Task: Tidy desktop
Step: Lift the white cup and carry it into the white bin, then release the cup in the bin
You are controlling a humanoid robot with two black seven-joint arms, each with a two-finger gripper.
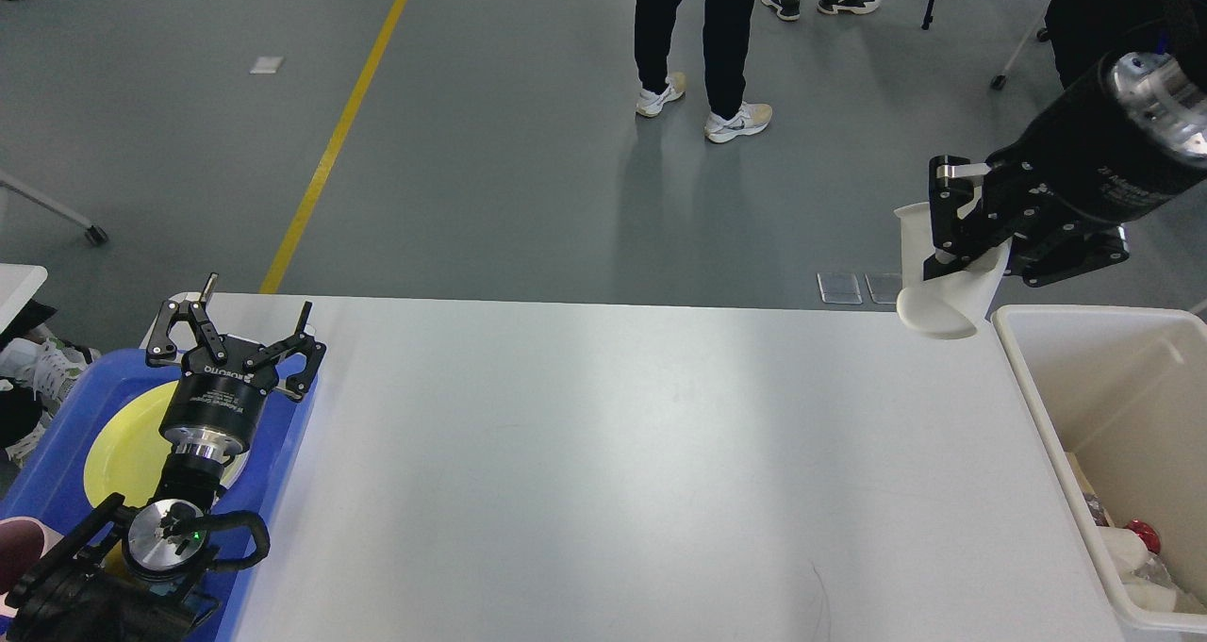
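Your right gripper (957,246) hangs in the air over the far right corner of the large white rectangular desktop (603,472), its black fingers clamped on a crumpled white paper cup (938,293) that sags below and slightly left of the jaws. Just to the right of that claw and lower, the cream plastic bin (1037,406) stands against the table's right edge, with some discarded items, one of them red-topped, lying in its near end. Across the table, your left gripper (240,326) sits with its two fingers spread apart and nothing between them, poised above the blue plastic tray (57,453) at the table's left side; a round yellow plate (123,453) lies in the tray, below the claw's wrist. The smooth matte tabletop stretches between the two claws. Beyond the right claw, people's legs (702,39) stand on the grey floor (519,133).
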